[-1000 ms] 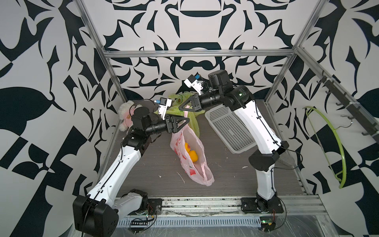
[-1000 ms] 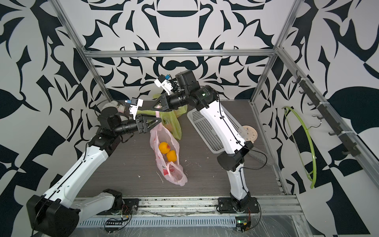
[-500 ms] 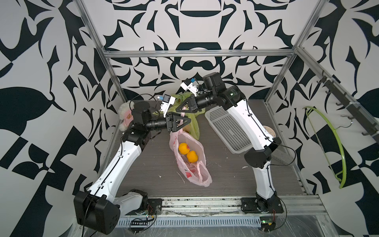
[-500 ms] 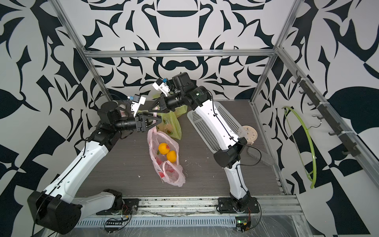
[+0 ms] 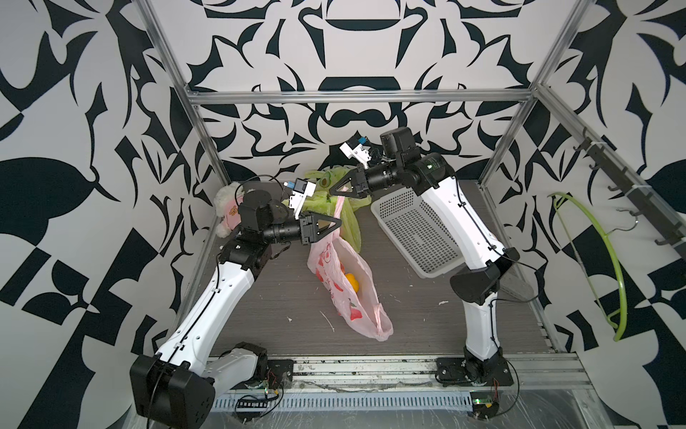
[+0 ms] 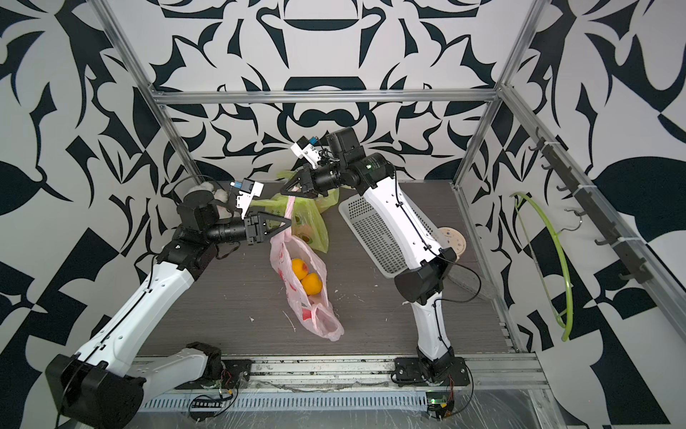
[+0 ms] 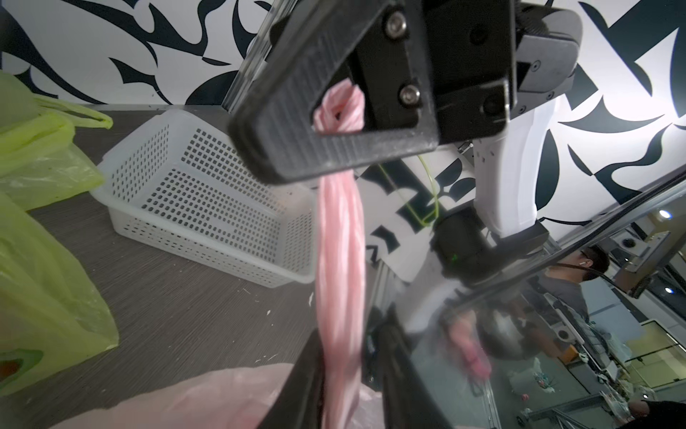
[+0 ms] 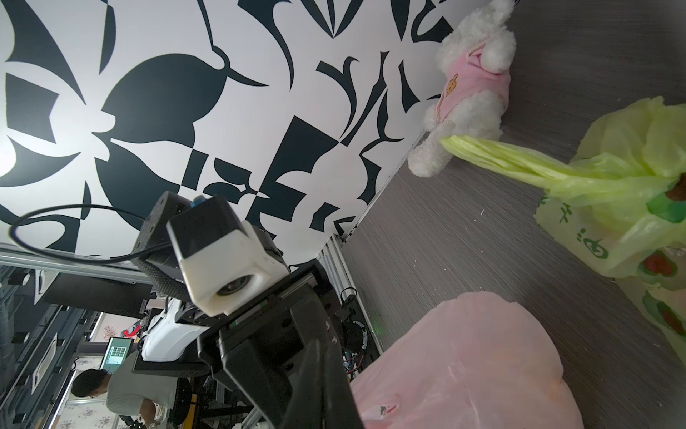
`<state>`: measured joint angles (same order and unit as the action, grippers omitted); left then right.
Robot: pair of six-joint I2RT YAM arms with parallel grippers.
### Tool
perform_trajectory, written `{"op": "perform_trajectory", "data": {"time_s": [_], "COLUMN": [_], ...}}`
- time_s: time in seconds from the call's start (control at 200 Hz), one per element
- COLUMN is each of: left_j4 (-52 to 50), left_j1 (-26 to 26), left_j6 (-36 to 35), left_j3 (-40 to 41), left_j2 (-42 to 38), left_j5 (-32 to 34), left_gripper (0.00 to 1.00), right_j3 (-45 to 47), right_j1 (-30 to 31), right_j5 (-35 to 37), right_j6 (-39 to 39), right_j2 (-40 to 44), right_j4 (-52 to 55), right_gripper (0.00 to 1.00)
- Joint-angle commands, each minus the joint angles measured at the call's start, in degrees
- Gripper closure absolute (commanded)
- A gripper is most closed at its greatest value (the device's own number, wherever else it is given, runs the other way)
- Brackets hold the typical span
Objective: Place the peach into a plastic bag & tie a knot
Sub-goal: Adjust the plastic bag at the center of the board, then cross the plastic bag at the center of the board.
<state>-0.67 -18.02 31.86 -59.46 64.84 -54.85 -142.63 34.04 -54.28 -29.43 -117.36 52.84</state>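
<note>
Black-and-white leaf-patterned walls enclosed a grey wood-grain tabletop [image 5: 282, 297], where the pink bag [image 6: 319, 319] hung slantwise with its lower end resting on the surface. Two orange-yellow fruits, taken to be the peach [image 6: 299, 267] and a second one [image 6: 311, 284], sat inside it, so the filling looked done and the knot remained.

The right gripper [image 5: 332, 193] was clamped tight on the top of the bag's twisted handle strand [image 7: 339, 241]. In the left wrist view a small pink loop bulged between its jaws. Holding that end high probably let the fruit's weight keep the strand straight and taut.

The left gripper [image 5: 337, 223] sat lower, just above the bag's neck, with its jaws drawn narrow about the strand. Whether they already pinched it could not be told. A second hold there would likely give slack to wrap into a knot.

Green bags [image 6: 312, 226] printed with avocados lay crumpled behind, a white perforated basket [image 5: 415, 230] was beside them, and a plush toy [image 8: 471, 85] in a pink shirt sat in the corner, all clear of the work.

Red print on the pink bag and green characters on a green bag were too small to read. The toy's shirt bore a small bear motif and no legible words.
</note>
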Motion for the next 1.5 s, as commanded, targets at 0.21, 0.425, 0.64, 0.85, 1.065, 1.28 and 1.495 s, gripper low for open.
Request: {"op": "perform_trajectory", "data": {"time_s": [0.21,0.425,0.64,0.85,1.065,1.28,1.495], "left_j4": [8.24,1.00,-5.42,-9.07,-10.06,-10.05,-10.06], "left_j1": [0.07,0.03,-0.04,-0.73,-1.05,-1.05,-1.05], "left_j6": [5.58,4.57,3.40,3.63,3.74,3.48,3.21], "left_j3": [4.72,4.10,2.73,1.06,0.57,1.18,1.60], "left_j2": [-1.51,-4.66,-7.44,-7.53,-6.74,-7.12,-7.14], "left_j5": [9.15,27.21,37.37,42.72,45.13,45.86,45.76], "left_gripper": [1.00,1.00,1.00,1.00,1.00,1.00,1.00], "right_j3": [-0.71,4.72,15.15,21.15,24.38,22.67,19.08], "right_j1": [-1.08,-1.14,-0.99,3.11,14.40,22.56,29.59], "right_j5": [10.90,25.73,34.35,33.42,36.62,40.09,44.81], "right_j6": [4.84,10.30,13.10,13.22,13.47,12.99,13.35], "right_j2": [5.38,14.23,26.70,35.01,36.84,35.38,31.68], "right_j4": [7.16,15.96,19.63,21.15,21.36,21.28,23.90], "right_gripper": [0.68,0.46,0.40,0.37,0.36,0.35,0.37]}}
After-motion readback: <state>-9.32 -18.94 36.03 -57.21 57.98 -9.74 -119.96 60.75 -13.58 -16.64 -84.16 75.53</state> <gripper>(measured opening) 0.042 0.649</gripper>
